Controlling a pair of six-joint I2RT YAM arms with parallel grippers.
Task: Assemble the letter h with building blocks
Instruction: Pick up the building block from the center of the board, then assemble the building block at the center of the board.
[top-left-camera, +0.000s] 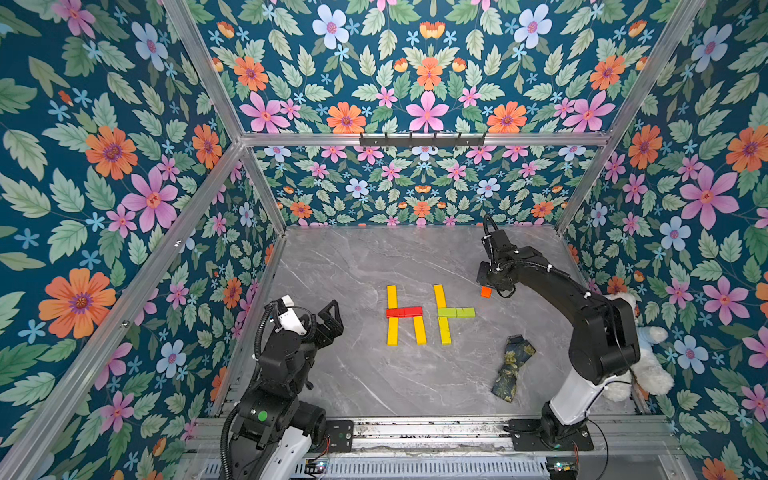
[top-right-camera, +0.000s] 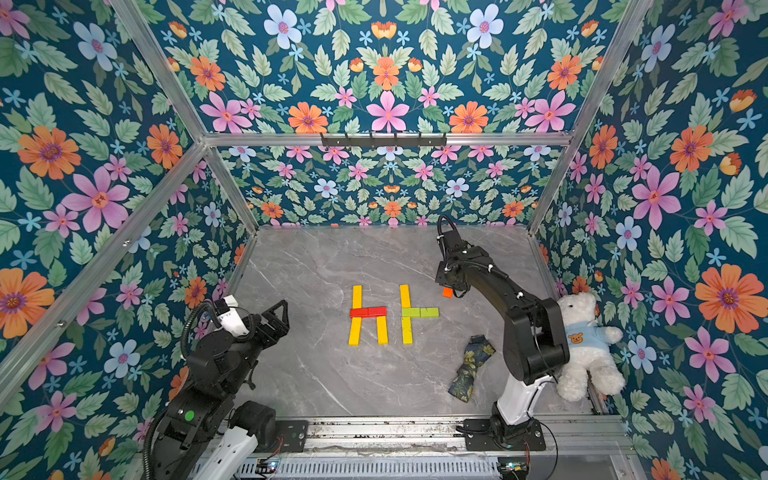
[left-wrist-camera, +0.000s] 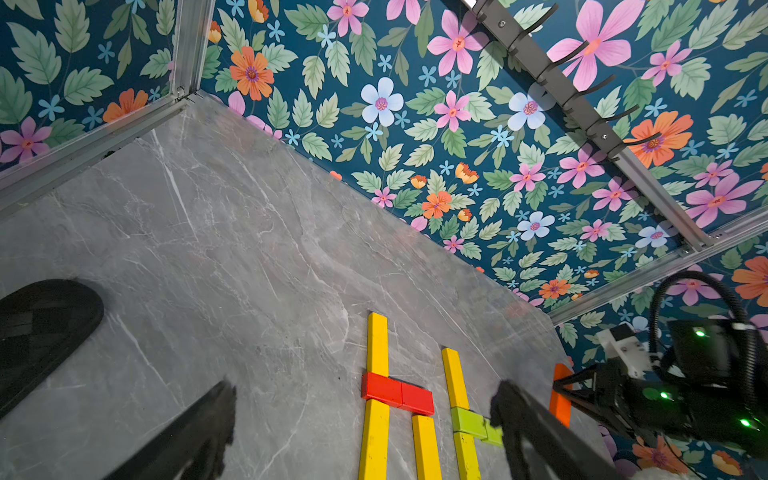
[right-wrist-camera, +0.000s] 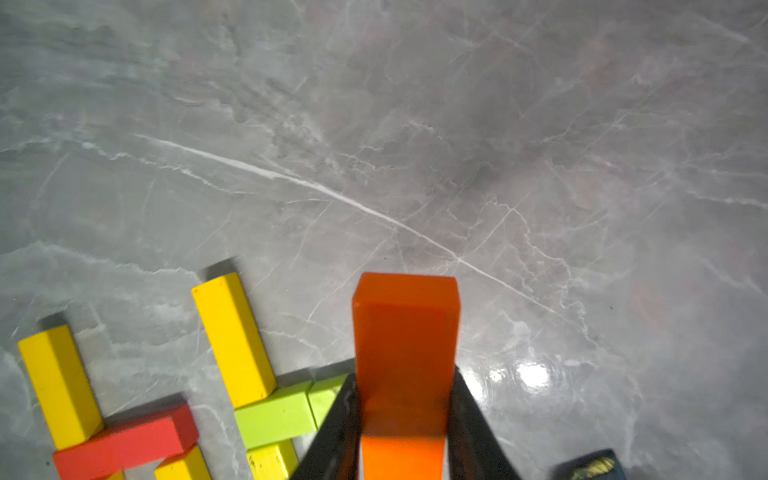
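Grey marble table (top-left-camera: 353, 374), floral walls (top-left-camera: 124, 166) all round — two block letters at its middle.
In both top views: ten building blocks (top-left-camera: 419, 330) — five yellow, two red, two lime, one orange; red-barred letter h (top-left-camera: 405, 313) whole; cloth scrap (top-left-camera: 513, 368) and teddy bear (top-right-camera: 586, 345) by the right arm. Left wrist: left gripper (left-wrist-camera: 365, 390) gapes, empty. Right wrist: right gripper (right-wrist-camera: 403, 376) clamps the orange block (right-wrist-camera: 405, 345) near the lime crossbar (right-wrist-camera: 274, 415).

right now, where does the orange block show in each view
In a top view: orange block just beyond the lime-green crossbar's free end.
In a top view: the block, same spot.
Left wrist: block beside that crossbar.
Right wrist: clamped in the right gripper, crossbar alongside.
Shared landmark: the lime-green crossbar.
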